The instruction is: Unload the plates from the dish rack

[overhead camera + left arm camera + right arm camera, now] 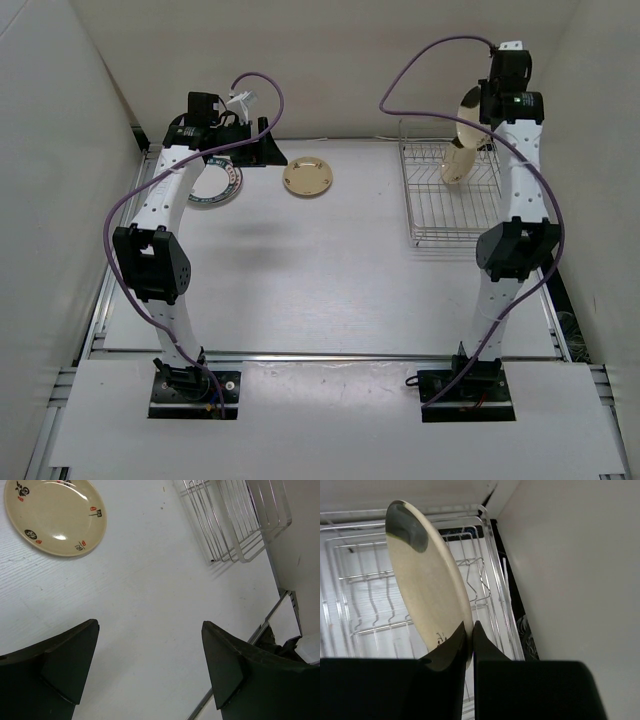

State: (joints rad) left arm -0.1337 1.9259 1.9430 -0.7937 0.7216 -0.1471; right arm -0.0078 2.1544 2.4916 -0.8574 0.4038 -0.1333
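Plate (425,580), being pinched rim-only by right gripper (471,630) over rack (450,205): slip onto wires possibly being invited. Left gripper (150,630) being held open, empty.

- We are seeing a white table (330,270) lying flat, its surface faintly grained.
- We are noting pale walls (50,150) standing around three sides.
- We are spotting a metal rail (330,356) running along the table's near edge.

A white table (330,270) boxed by plain pale walls (320,60), seemingly evenly lit.
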